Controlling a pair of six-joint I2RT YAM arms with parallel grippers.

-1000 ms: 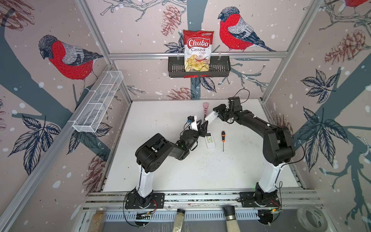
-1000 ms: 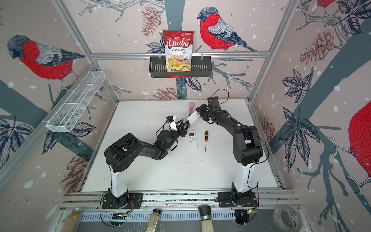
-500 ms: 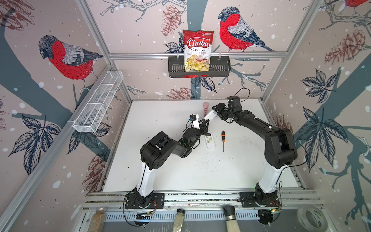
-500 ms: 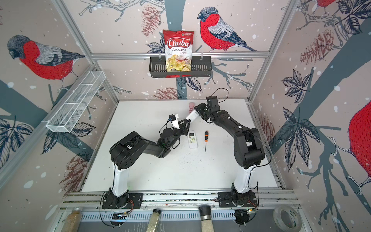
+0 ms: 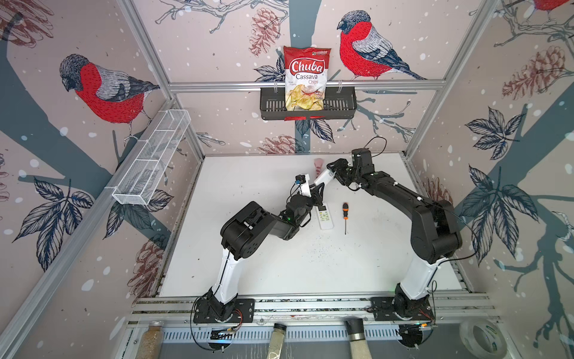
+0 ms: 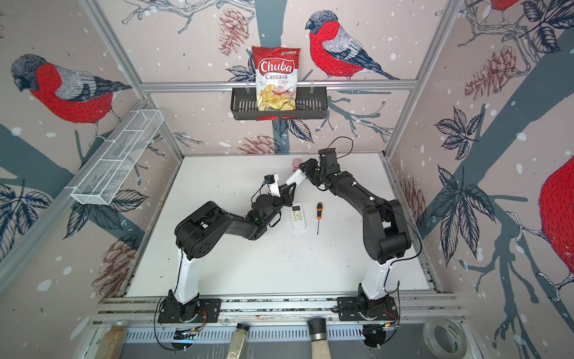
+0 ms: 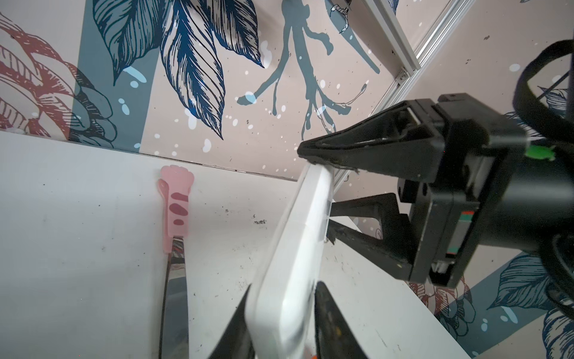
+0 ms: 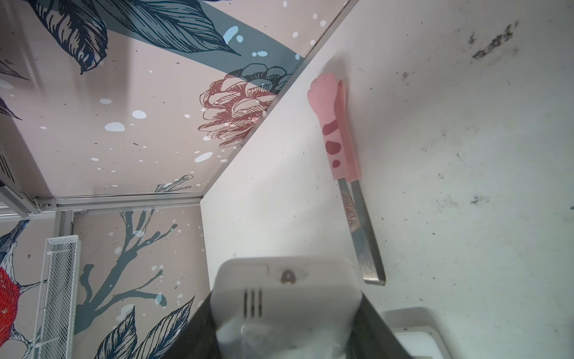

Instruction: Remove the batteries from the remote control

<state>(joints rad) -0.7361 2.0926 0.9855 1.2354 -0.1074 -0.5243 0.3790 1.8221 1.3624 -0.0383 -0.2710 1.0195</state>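
- Two robot arms meet over the back of the white table [image 5: 248, 248], sharing a white remote control [image 5: 323, 178] held clear of the surface and tilted, its far end higher.
- The right hand [image 5: 334, 174] is clamped on the upper end of that remote. The left wrist view shows its black fingers [image 7: 357, 149] pinching the white body from both sides.
- The left hand [image 6: 287, 191] grasps the lower end. Seen from its own wrist camera, one finger [image 7: 236, 323] lies against each long edge of the remote [image 7: 298, 242].
- From the right wrist, the end face of the remote [image 8: 279, 295] fills the foreground, showing a small dark emitter and three short slits.
- The batteries cannot be made out in any view, and neither can the compartment.
- A second remote [image 5: 325, 217] lies flat on the table just below the left hand, buttons up.
- An orange-and-black-handled screwdriver [image 5: 345, 211] lies just to that remote's right, apart from it, shaft pointing toward the front edge.
- Pink cat-paw tongs [image 8: 338, 140] rest on the table near the back wall, beyond the raised remote.
- On the back wall, a bag of Chuba cassava chips [image 5: 306, 77] stands in a black basket [image 5: 341, 105].
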